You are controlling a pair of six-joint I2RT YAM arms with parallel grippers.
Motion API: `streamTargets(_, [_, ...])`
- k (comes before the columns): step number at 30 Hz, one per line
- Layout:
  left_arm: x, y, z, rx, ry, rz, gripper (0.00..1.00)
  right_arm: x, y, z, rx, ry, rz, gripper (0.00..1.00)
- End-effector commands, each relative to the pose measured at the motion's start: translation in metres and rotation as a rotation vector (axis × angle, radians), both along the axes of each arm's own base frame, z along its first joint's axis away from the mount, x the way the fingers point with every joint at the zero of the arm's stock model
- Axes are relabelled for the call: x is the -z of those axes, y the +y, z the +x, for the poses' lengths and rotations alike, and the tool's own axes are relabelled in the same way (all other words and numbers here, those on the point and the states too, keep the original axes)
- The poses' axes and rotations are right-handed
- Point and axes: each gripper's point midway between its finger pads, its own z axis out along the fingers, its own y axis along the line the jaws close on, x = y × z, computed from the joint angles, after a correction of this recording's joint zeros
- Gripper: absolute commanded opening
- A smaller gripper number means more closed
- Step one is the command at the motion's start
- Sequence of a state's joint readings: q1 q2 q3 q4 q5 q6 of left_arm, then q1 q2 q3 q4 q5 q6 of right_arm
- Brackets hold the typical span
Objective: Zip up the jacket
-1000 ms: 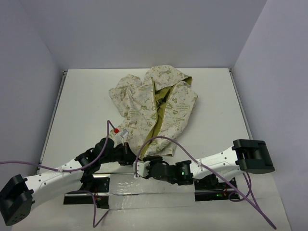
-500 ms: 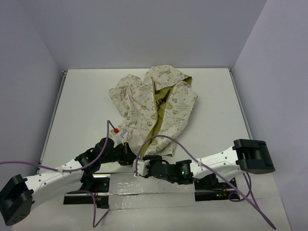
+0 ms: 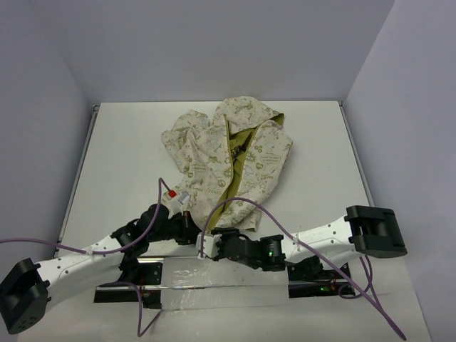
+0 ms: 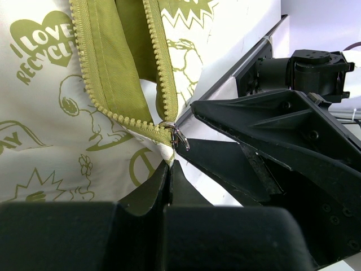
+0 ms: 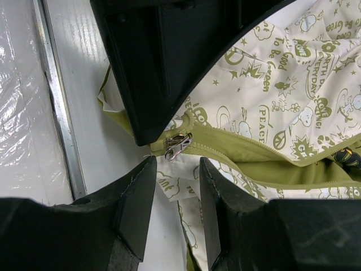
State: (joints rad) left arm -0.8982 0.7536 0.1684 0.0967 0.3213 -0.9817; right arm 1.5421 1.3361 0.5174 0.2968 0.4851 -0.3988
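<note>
Cream cloth with olive-green printed motifs makes up the small hooded jacket (image 3: 228,153), which lies open-fronted on the far middle of the white table (image 3: 121,157), its hem toward the near edge. The two rows of olive zipper teeth (image 4: 118,116) meet at the small silver metal zipper slider (image 5: 179,144), right at the hem.

The black left gripper (image 4: 169,169) looks pressed shut on the hem just below the slider. The black right gripper (image 5: 176,169) stands open, its fingers either side of the cloth just near of the pull tab and not touching it.

The tab is tiny, so the right jaws may well close on cloth instead. The two grippers are crowded and could knock together. If the hem slips free, I expect the jacket to drag along, and loose green lining could catch in the slider.
</note>
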Motion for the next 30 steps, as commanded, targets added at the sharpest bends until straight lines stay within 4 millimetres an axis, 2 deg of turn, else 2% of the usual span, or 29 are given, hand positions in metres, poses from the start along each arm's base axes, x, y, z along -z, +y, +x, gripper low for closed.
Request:
streamTargets(1, [-0.0062, -0.0035, -0.0044, 0.033, -0.016, -0.026, 0.00, -0.0261, 0.0178, 0.0041, 0.004, -0.014, 0.088, 0.43])
streamTargets(16, [-0.0056, -0.0035, -0.0051, 0.035, -0.015, -0.031, 0.00, -0.0258, 0.0217, 0.0099, 0.025, -0.031, 0.086, 0.43])
streamTargets(25, [-0.0063, -0.0040, -0.0058, 0.039, -0.015, -0.034, 0.00, -0.0319, 0.0174, 0.0128, 0.045, -0.040, 0.113, 0.28])
streamTargets(30, [-0.0060, -0.0039, -0.0059, 0.038, -0.014, -0.033, 0.00, -0.0302, 0.0164, 0.0134, 0.049, -0.044, 0.106, 0.26])
